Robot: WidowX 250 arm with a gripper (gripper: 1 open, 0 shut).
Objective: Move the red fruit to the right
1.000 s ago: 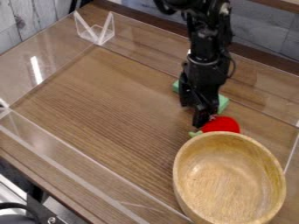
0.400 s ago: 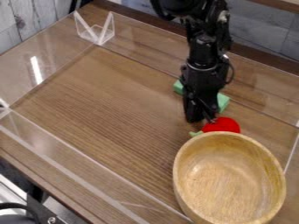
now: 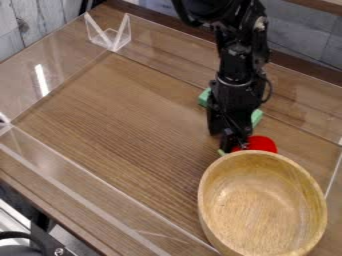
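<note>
Beside the wooden bowl (image 3: 262, 209), gripper (image 3: 234, 140) pointing down, fingers spread, at the red fruit's left side, grasp unclear.

Red fruit (image 3: 261, 145) is showing a matte surface; bowl (image 3: 263, 208) and table (image 3: 120, 130) are showing smooth wood grain.

A single fixed camera looked down at a slant onto the wooden table (image 3: 120, 120) from above its near edge, fairly close, so the tabletop filled most of the view. The black arm (image 3: 238, 60) entered from about 1 o'clock, and the wooden bowl (image 3: 262, 208) sat nearest the lens at about 5 o'clock.
</note>
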